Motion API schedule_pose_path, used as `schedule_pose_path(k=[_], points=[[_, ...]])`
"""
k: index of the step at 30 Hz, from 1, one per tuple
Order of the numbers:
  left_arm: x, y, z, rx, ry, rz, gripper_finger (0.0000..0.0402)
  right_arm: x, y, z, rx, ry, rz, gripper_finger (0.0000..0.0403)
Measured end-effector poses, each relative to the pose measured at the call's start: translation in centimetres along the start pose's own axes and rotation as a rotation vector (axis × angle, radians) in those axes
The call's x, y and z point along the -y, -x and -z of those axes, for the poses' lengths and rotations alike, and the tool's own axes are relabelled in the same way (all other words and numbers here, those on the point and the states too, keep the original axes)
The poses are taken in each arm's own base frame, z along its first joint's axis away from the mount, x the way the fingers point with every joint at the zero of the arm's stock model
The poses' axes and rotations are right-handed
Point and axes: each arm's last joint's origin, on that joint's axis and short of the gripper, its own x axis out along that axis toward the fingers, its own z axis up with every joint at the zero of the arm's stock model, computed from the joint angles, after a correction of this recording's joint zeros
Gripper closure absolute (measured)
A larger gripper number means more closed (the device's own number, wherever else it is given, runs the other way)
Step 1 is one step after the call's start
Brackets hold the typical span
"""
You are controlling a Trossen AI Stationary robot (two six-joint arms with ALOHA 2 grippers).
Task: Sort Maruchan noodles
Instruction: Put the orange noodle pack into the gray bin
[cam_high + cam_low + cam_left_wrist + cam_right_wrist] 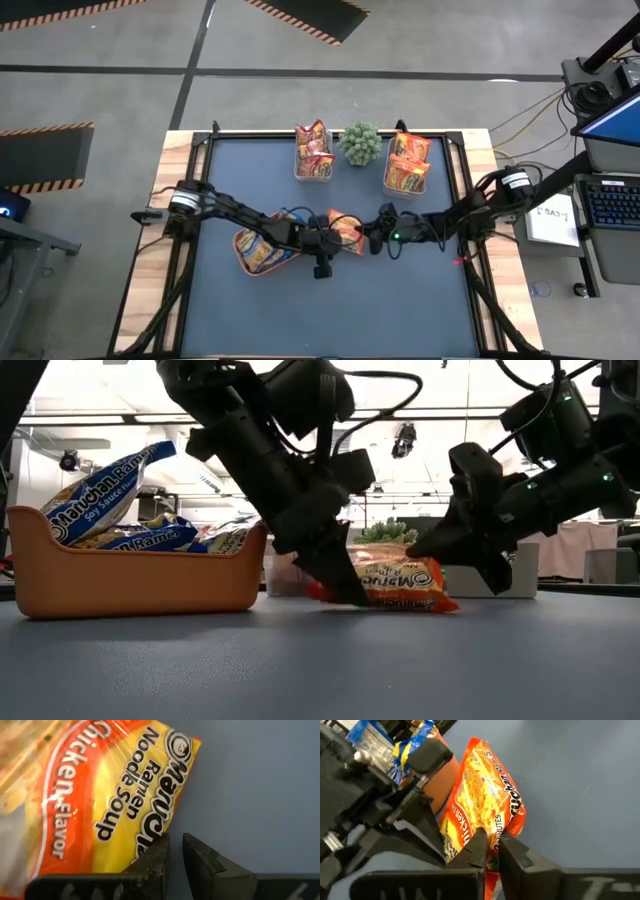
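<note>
One orange Maruchan noodles packet (pixel 346 232) lies flat on the blue mat at mid-table between both grippers, also seen in the low view (pixel 405 586). My left gripper (pixel 330 240) comes from the table's left to the packet's left end, fingers nearly together with only mat in the gap (pixel 175 845). My right gripper (pixel 373 238) comes from the right and is shut on the packet's right part (pixel 491 845). More packets, yellow-blue among them, stick out of the orange tray (pixel 245 262). My left gripper points down at the packet's left end (pixel 335 592); one finger (pixel 155 855) lies against the packet's edge (pixel 142 847) with its outer side, nothing between the fingers. My right gripper pinches the packet's end edge (pixel 492 832) between both fingers, slanting down from the table's right. The packet rests on the mat.
Two clear tubs holding packets (pixel 314 168) (pixel 406 180) stand at the mat's far edge with a small green plant (pixel 360 143) between them. The orange tray (pixel 130 575) sits close left of the left gripper. Bare mat lies toward the near edge.
</note>
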Motion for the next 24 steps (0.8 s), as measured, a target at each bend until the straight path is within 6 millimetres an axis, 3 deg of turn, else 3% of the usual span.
schedule_pose_path(k=[7, 14, 24], points=[[0.0, 2.7, -1.6, 0.065, -0.018, 0.009, 0.0364, -0.5, 1.2, -1.0, 0.054, 0.055, -0.026, 0.0391], [0.1, 6.9, -3.9, 0.186, -0.059, 0.021, 0.0364, -1.5, 2.9, -2.8, 0.126, 0.135, -0.056, 0.0392], [0.1, 11.8, -5.3, 0.295, -0.066, 0.058, 0.0364, -2.4, 6.2, -5.8, 0.270, 0.255, 0.031, 0.0392]])
